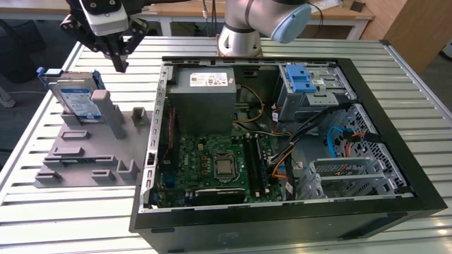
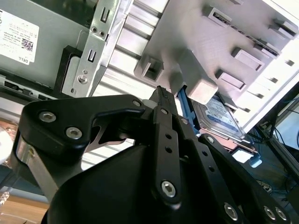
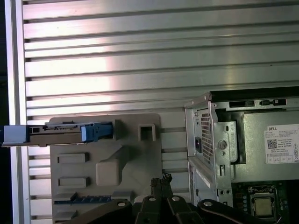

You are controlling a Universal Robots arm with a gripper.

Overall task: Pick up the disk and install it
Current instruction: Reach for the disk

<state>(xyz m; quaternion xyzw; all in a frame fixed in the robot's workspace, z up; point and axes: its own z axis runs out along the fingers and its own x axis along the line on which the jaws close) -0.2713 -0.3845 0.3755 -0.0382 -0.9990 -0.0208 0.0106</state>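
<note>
- Exterior view: the gripper [image 1: 121, 64] hangs over the slatted table [image 1: 71, 222], with its fingers pressed together to a point and nothing held. The disk [image 1: 74, 100] stands on edge in the grey fixture [image 1: 84, 159], close below the tips and toward the exterior view's left. The open computer case [image 1: 282, 222] lies to the exterior view's right, with the drive cage [image 1: 310, 87] in its near right corner.
- Second wrist view: the closed gripper [image 2: 161, 93] points at the fixture [image 2: 187, 32], and the disk [image 2: 219, 114] sits off to one side. A descent from here would probably hit the fixture or the disk's top edge instead of straddling the disk.
- First wrist view: the disk [image 3: 60, 133] shows edge-on at the fixture's [image 3: 135, 158] outer side, near the table's [image 3: 140, 56] edge. A skewed pull could bind its blue rails in the slot or tip it off the table. The strip between the fixture and the case wall [image 3: 205, 140] looks narrow, while the table beyond the fixture is bare and open.
</note>
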